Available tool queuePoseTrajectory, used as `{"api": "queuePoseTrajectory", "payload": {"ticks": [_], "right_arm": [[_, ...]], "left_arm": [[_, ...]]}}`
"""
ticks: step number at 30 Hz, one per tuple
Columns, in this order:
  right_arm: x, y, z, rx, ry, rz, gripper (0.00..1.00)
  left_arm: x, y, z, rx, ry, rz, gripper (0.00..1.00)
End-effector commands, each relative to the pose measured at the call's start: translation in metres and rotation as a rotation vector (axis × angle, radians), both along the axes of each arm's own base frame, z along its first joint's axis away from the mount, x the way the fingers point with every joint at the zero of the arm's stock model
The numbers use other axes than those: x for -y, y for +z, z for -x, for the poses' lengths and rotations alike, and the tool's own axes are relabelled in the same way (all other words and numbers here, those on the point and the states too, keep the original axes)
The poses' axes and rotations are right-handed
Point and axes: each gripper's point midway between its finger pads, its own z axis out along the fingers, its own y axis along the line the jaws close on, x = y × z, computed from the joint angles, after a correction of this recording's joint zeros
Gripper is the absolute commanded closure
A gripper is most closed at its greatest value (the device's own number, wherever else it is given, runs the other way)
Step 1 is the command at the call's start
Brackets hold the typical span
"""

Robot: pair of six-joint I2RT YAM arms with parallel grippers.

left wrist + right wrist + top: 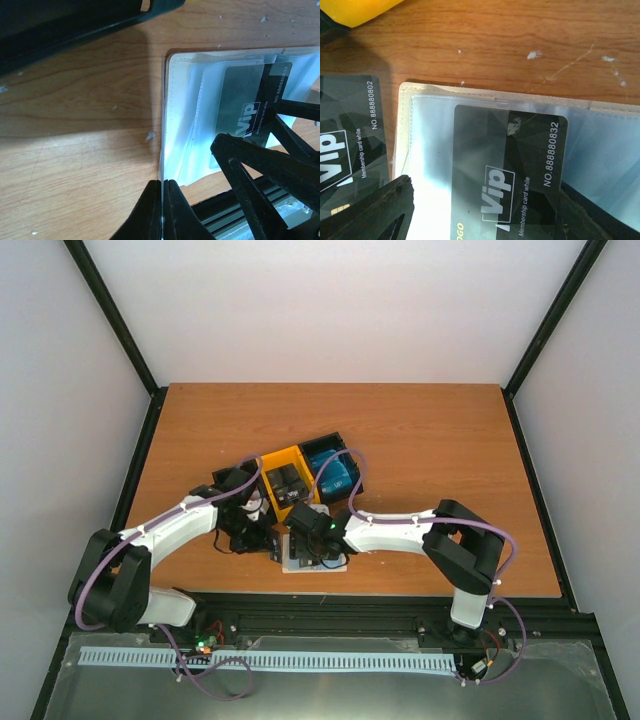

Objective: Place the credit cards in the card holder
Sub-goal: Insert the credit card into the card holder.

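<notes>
Clamping is being done on the left side. The left arm (pixel 170 525) is being reached in toward the middle of the near edge of the surface (pixel 430 440). The left jaws are being pressed together on a black card.

Just left of the card holder, this spare black card (pixel 350 135) is being held up off the wood, apparently waiting for its turn. The card holder itself is being presented open, pale inside upward, at the near edge. It is lying just in front of the black-and-yellow tray (pixel 285 480), from whose compartments the cards are presumably being drawn.

A black card (pixel 510 170) marked Vip is being fed into the clear pocket (pixel 435 130). Its far end is being seen greyed through the shiny film, so it is judged to be largely inside already, while its near end is being hidden by the fingers.

The right jaws are being held wide, one on each side of that card. A gap is being shown between one of them and the card's long edge, so the card is judged to be steered rather than squeezed. The right arm (pixel 390 532) is being bent in low from the right end of the near edge, which is letting the card be slid almost level with the pocket mouth.
</notes>
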Motion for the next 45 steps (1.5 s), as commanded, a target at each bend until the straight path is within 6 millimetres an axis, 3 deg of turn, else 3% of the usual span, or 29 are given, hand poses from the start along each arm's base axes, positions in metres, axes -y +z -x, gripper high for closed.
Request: {"api": "queuePoseTrajectory", "payload": {"ticks": [1,5,11,21,37,45], "right_arm": [[-0.001,-0.002,0.001,-0.007,0.034,0.015,0.27],[0.013,0.005,-0.006,0.019,-0.040,0.066,0.26],[0.022,-0.001,-0.005,-0.001,-0.057,0.162,0.27],[0.006,-0.015,0.004,-0.062,-0.015,0.115,0.32],[-0.040,0.001,0.014,-0.104,0.054,-0.167,0.34],[-0.035,0.005,0.011,-0.093,0.024,-0.154,0.34]], "left_arm": [[0.005,0.001,-0.001,0.020,-0.033,0.017,1.00],[0.003,0.003,0.000,0.023,-0.032,0.014,0.99],[0.004,0.002,0.003,0.017,-0.034,0.024,0.99],[0.008,0.001,0.005,0.011,-0.036,0.051,0.99],[0.012,-0.003,0.007,0.000,-0.040,0.082,0.99],[0.010,-0.002,0.007,0.003,-0.036,0.067,0.99]]}}
